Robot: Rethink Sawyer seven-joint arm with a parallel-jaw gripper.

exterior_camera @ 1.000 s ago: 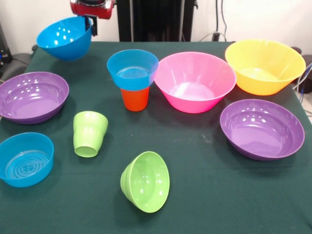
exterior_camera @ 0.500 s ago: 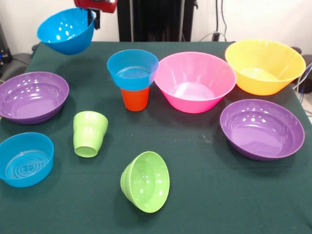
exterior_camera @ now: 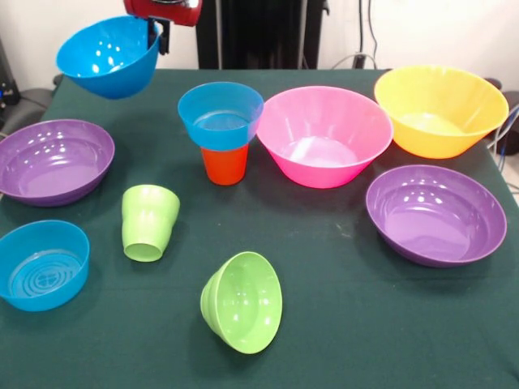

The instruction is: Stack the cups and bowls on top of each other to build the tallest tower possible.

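Near edge of the table: green bowl tipped on its side, green cup lying on its side, both well apart from the tower. Mid-table: the tower, a blue bowl seated on the orange cup. Far left: your claw grips the carried blue bowl by its rim, lifted and tilted. The tower lies to its right and nearer; you would carry that way.

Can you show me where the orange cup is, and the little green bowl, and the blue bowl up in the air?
orange cup (exterior_camera: 225,164): front view, on its side wall below the blue bowl sitting on it.
little green bowl (exterior_camera: 245,301): front view, inside its tipped hollow.
lifted blue bowl (exterior_camera: 109,57): front view, on its inner wall.
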